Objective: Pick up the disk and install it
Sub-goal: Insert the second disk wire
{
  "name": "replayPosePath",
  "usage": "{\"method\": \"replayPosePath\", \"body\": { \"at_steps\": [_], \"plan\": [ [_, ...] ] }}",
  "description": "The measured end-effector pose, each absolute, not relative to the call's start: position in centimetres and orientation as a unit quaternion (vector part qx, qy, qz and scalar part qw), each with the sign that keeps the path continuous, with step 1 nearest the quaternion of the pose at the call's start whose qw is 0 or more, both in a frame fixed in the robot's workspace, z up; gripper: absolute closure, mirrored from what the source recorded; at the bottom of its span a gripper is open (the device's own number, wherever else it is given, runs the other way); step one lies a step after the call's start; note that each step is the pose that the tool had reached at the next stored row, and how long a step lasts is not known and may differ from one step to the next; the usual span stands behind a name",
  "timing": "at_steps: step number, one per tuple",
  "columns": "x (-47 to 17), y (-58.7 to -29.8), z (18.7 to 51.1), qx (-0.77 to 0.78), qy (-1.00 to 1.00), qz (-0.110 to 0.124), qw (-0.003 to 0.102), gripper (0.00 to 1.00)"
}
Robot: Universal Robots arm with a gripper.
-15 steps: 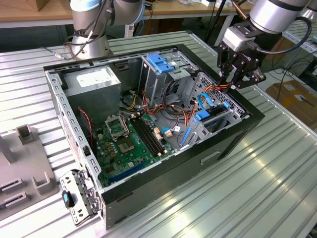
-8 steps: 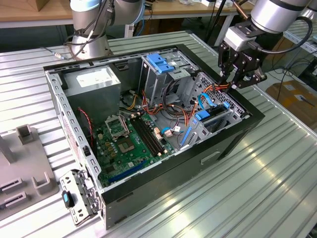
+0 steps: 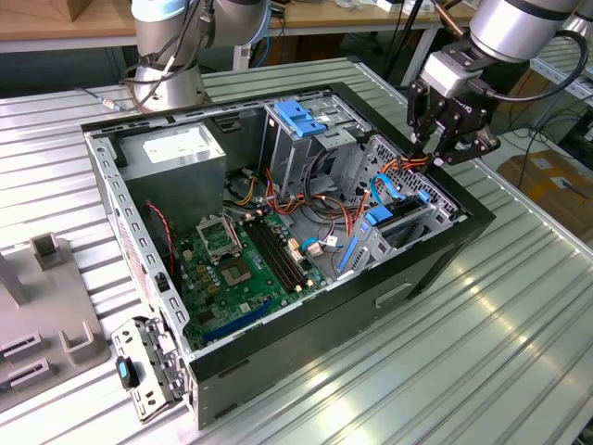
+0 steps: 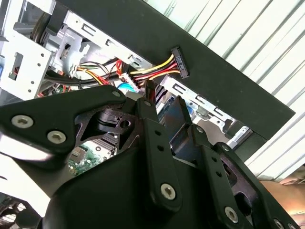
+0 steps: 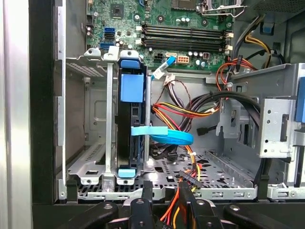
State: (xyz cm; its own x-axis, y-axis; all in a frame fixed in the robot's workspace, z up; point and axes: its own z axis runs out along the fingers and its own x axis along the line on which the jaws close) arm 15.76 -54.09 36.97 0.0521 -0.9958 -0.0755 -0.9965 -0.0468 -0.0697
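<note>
The gripper (image 3: 434,156), fingers spread and empty, is hanging over the case's edge beside the disk (image 5: 131,90), seemingly sitting in its slot already; moving is needing care near the wires (image 5: 190,112)

We saw the scene evenly and brightly lit from above, with soft, short shadows. In the exterior view the ribbed metal table (image 3: 519,306) threw back pale sheen along its ridges, and the arm's silver housing (image 3: 519,23) carried a bright highlight. The inside of the computer case (image 3: 278,232) lay in mild shade under its walls. In the second wrist view the gripper (image 4: 167,109) linkage sat so close that it looked soft, and the lower corner was blown out white. In the first wrist view the motherboard (image 5: 186,28) was crisp, while the black links (image 5: 143,212) blurred.
</note>
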Motion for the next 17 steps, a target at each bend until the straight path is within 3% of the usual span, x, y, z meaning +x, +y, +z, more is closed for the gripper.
{"method": "replayPosePath", "body": {
  "at_steps": [17],
  "plan": [
    [15.82,-54.08,36.97,-0.760,0.648,0.006,0.051,0.64]
  ]
}}
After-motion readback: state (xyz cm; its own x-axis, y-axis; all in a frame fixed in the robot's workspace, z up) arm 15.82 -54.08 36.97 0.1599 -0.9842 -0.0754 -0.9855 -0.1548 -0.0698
